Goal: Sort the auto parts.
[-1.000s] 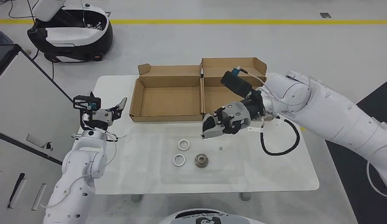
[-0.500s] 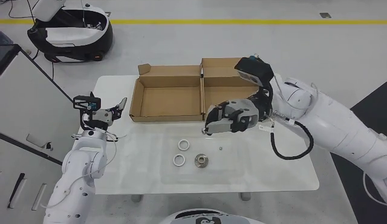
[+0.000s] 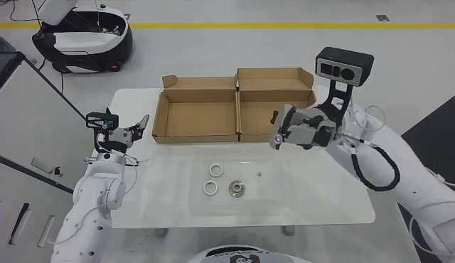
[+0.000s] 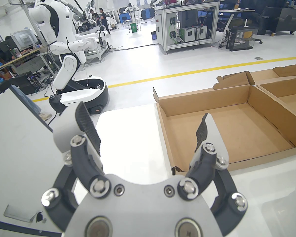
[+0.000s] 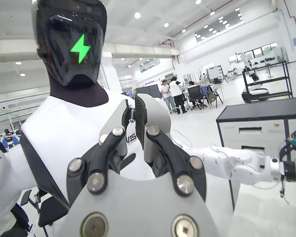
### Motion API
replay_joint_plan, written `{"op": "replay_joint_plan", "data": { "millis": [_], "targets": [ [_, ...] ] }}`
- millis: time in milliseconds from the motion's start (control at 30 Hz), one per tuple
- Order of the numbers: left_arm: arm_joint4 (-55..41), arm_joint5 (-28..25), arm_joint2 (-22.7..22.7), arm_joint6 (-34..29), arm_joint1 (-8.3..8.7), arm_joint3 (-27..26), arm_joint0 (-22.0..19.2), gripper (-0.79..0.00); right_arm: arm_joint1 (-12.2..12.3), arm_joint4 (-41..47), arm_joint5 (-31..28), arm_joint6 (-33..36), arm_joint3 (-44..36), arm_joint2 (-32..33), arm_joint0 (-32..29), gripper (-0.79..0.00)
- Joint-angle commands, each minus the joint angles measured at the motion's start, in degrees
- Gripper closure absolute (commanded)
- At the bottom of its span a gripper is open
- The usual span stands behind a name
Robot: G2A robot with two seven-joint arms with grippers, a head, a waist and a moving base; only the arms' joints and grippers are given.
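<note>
1. The right gripper [image 5: 135,104] hangs raised over the surface [image 3: 320,192], at the near wall of the right box [image 3: 256,114]. Its fingers are closed to a slit, apparently pinching a small dark screw [image 5: 131,115], likely bound for that box.
2. The left gripper [image 4: 143,114] sits by the left edge beside the left box [image 3: 195,117], fingers spread wide and empty, probably keeping clear.
3. A white ring [image 3: 215,169], a second ring [image 3: 210,188], a metal hub [image 3: 235,188] and a tiny piece [image 3: 260,172] lie mid-surface, unsorted.

Brown cardboard boxes [image 3: 195,117], white rings [image 3: 215,169], grey metal part [image 3: 235,188], white table [image 3: 320,199].
</note>
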Motion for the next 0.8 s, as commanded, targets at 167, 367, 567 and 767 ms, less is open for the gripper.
{"op": "replay_joint_plan", "data": {
  "millis": [167,367,567,767],
  "targets": [
    [0.0,0.0,0.0,0.0,0.0,0.0,0.0,-0.785,-2.7,2.54,0.0,0.01,-0.85,3.48,-2.76,0.0],
    [0.0,0.0,0.0,0.0,0.0,0.0,0.0,-0.785,-3.63,-2.89,0.0,0.01,2.13,3.87,-3.62,0.0],
    [0.0,0.0,0.0,0.0,0.0,0.0,0.0,-0.785,-3.61,-6.18,0.0,0.01,4.19,3.08,-3.31,0.0],
    [0.0,0.0,0.0,0.0,0.0,0.0,0.0,-0.785,-4.21,-1.12,0.0,0.01,1.62,3.67,-3.62,0.0]
  ]
}}
